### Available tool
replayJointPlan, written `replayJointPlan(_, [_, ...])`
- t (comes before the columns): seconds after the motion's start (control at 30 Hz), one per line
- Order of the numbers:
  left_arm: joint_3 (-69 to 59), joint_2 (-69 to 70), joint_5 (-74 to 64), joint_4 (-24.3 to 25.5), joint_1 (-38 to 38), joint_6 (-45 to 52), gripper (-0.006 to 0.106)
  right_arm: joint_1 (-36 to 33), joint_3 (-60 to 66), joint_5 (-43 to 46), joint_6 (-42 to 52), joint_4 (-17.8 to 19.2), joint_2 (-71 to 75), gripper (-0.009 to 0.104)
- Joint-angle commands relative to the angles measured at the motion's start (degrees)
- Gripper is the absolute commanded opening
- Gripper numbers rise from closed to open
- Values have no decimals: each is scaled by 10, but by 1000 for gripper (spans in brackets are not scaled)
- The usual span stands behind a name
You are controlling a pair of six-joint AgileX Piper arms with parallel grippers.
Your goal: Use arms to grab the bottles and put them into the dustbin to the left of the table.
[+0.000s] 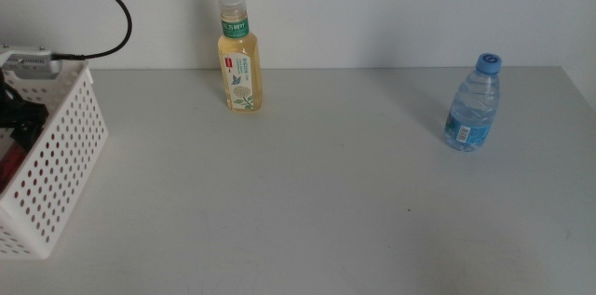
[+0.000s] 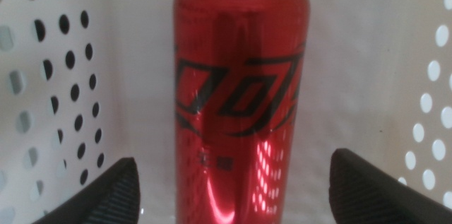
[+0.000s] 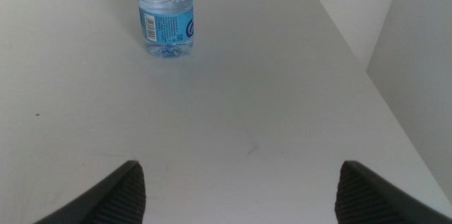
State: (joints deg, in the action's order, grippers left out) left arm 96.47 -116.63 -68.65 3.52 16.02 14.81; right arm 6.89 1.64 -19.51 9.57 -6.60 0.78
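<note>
Two bottles left: the pale-yellow drink bottle [image 1: 239,56] stands upright near the table's [image 1: 317,202] far edge, left of middle; the short water bottle [image 1: 473,103] stands toward the far right corner, well apart from it.
Can: a slim red soda can [image 2: 240,104] is already inside the dustbin [image 1: 58,160], which sits at the table's left edge.
Left hand: down inside the dustbin, its dark jaws spread wide on either side of the can and touching nothing, so far as the wrist view shows.
Right hand: out of the middle view; its own camera shows both jaws wide apart and empty above the bare table, with the water bottle ahead and left of centre.
Handling, yellow bottle: looks full, so I'd judge it heavy and top-tall; a hold around the smooth body below the green neck label seems safest.
Handling, water bottle: thin clear plastic, ribbed, probably light and easily crushed; a gentle hold on the labelled waist should do.
Materials: matte light-grey table, white perforated plastic dustbin walls, glossy can that looks slippery.
</note>
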Motion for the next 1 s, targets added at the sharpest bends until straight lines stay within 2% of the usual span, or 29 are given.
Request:
replayJointPlan(0.0, [22, 37, -13, 4, 0, -17, 93, -1, -5, 41, 5, 1, 12, 94])
replayJointPlan(0.13, [56, 37, -60, 15, 0, -23, 92, -1, -5, 41, 5, 1, 12, 94])
replayJointPlan(0.3, [97, 65, -69, 16, -14, -76, 92, -1, -5, 41, 5, 1, 12, 94])
replayJointPlan(0.53, [64, 162, -54, 28, -70, -109, 92, -1, -5, 41, 5, 1, 12, 94])
replayJointPlan(0.7, [-11, 265, 17, 22, -118, -127, 92, -1, -5, 41, 5, 1, 12, 94])
replayJointPlan(0.97, [-150, 402, 206, 21, -225, -140, 92, -1, -5, 41, 5, 1, 12, 94])
